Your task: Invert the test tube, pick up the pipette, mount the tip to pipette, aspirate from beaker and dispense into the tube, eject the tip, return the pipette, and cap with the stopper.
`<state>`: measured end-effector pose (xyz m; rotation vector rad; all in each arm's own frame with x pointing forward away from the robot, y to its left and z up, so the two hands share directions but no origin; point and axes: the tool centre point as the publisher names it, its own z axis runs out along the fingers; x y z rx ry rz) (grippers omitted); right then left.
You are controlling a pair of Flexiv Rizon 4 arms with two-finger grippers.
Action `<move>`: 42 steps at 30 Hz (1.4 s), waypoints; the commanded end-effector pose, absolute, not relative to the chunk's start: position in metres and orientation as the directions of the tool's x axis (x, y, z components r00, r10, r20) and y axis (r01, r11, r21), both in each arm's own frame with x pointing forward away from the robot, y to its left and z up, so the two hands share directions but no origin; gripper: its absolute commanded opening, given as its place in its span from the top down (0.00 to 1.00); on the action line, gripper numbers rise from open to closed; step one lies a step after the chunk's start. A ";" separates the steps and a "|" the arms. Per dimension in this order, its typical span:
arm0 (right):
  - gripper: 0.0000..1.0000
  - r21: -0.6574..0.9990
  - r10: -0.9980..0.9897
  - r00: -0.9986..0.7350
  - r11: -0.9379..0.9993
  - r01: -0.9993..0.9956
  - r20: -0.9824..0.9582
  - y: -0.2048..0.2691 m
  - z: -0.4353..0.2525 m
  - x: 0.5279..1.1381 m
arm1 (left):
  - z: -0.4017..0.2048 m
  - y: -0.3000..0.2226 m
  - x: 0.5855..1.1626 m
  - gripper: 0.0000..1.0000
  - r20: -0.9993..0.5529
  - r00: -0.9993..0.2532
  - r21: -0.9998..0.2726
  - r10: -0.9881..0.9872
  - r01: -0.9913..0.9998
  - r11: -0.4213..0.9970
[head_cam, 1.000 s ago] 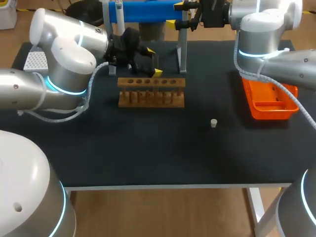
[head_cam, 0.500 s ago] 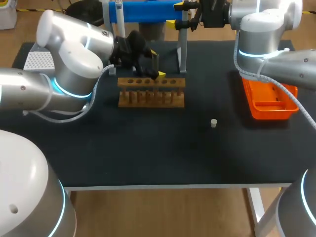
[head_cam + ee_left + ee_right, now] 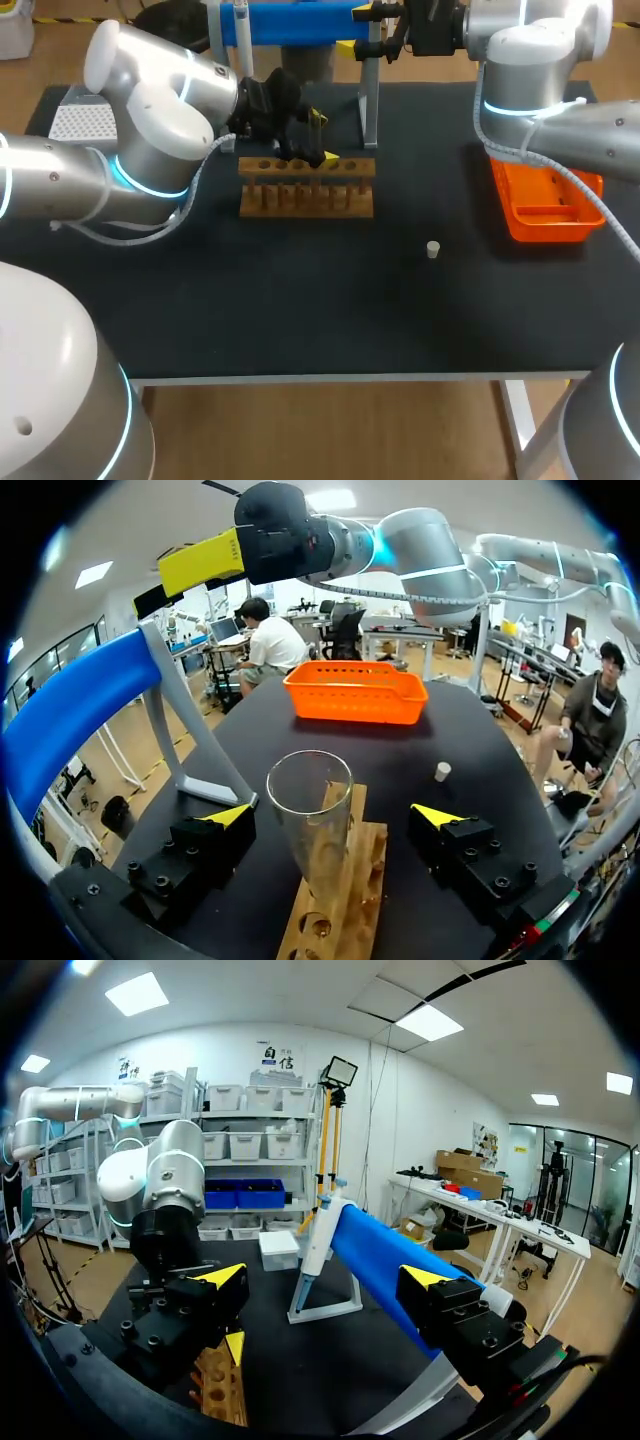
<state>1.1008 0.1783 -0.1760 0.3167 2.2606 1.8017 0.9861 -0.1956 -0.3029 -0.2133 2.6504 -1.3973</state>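
Left gripper (image 3: 333, 816) hangs spread wide around the tube (image 3: 312, 820), which stands mouth-up in the rack (image 3: 345, 885) at the table's far middle, touching neither finger; because it sits nearer one finger, a skewed move could knock it askew or drag the rack.

Orange tray (image 3: 540, 228) on black table (image 3: 300, 300)

rack (image 3: 365, 880) cropped, test tube (image 3: 310, 800) foot unclear
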 end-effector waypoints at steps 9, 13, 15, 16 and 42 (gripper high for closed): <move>0.00 0.975 0.310 -0.950 0.221 0.024 -0.047 0.179 -0.176 1.102 | -0.309 -0.197 0.994 0.00 -0.048 -0.983 -0.824 -0.177 -0.061 0.564; 0.00 0.975 0.310 -0.950 0.221 0.024 -0.047 0.179 -0.176 1.102 | -0.309 -0.197 0.994 0.00 -0.041 -0.983 -0.822 -0.180 -0.069 0.565; 0.00 0.975 0.310 -0.950 0.221 0.024 -0.047 0.179 -0.176 1.102 | -0.309 -0.196 0.993 0.00 -0.039 -0.982 -0.821 -0.183 -0.073 0.566; 0.00 0.975 0.310 -0.950 0.221 0.024 -0.047 0.179 -0.176 1.102 | -0.309 -0.195 0.993 0.00 -0.034 -0.982 -0.820 -0.185 -0.079 0.567; 0.00 0.964 0.325 -0.941 0.267 -0.006 -0.096 0.163 -0.174 1.087 | -0.309 -0.195 0.993 0.00 -0.034 -0.982 -0.820 -0.185 -0.079 0.567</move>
